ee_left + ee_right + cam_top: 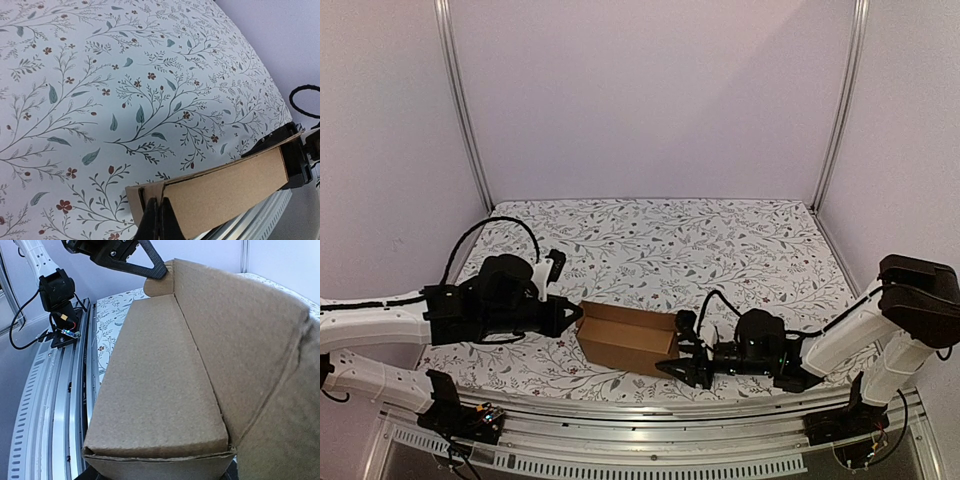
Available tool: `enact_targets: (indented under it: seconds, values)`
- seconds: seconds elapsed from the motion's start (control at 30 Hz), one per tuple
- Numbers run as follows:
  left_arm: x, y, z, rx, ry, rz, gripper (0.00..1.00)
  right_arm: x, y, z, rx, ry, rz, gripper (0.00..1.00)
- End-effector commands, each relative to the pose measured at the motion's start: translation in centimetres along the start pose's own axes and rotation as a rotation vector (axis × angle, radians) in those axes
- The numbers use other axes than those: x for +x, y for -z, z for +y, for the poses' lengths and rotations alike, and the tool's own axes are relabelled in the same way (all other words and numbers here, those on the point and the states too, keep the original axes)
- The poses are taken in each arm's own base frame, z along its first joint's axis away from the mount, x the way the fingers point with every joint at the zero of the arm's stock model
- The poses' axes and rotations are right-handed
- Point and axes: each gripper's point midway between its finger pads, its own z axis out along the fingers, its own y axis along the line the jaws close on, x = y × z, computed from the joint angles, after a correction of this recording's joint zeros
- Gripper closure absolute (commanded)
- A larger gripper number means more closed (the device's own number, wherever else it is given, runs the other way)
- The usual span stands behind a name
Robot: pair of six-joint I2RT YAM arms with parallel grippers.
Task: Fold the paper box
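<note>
The paper box [628,338] is a brown cardboard box lying lengthwise near the table's front edge, its top open. My left gripper [572,316] is shut, and its tips touch the box's left end. In the left wrist view the two fingers [160,216] sit pressed together against the end flap of the paper box [230,185]. My right gripper [692,368] is at the box's right front corner. In the right wrist view the paper box [160,380] fills the frame, with its folded end wall between the jaws, and the fingers themselves barely show.
A floral cloth [720,240] covers the table. An aluminium rail [650,440] runs along the near edge, just in front of the box. Frame posts [465,110] and plain walls close off the back and sides. A black cable [510,225] loops over the left arm.
</note>
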Motion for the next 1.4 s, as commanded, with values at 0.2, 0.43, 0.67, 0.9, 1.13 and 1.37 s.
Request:
enact_targets:
  seconds: [0.2, 0.43, 0.67, 0.9, 1.13, 1.37]
  values:
    - [3.2, -0.1, -0.8, 0.034, -0.029, 0.039, 1.0, -0.4, -0.1, -3.5, 0.172, -0.076, -0.086, 0.88]
    - [4.7, -0.4, -0.2, 0.022, -0.015, 0.048, 1.0, 1.0, 0.1, -4.9, 0.25, -0.091, -0.077, 0.85]
    - [5.1, -0.8, -0.8, 0.032, 0.013, 0.043, 1.0, 1.8, -0.2, -5.5, 0.27, -0.089, -0.116, 0.85]
    - [4.5, -1.6, -2.4, 0.076, 0.066, 0.046, 1.0, 2.9, -0.6, -5.4, 0.264, -0.06, -0.117, 0.86]
    - [4.2, -1.6, -3.1, 0.086, 0.07, 0.061, 1.0, 3.5, -0.3, -5.5, 0.28, -0.013, -0.094, 0.86]
    - [5.7, -1.4, -1.1, 0.014, 0.043, 0.094, 1.0, 3.6, -0.3, -5.5, 0.285, 0.001, -0.09, 0.85]
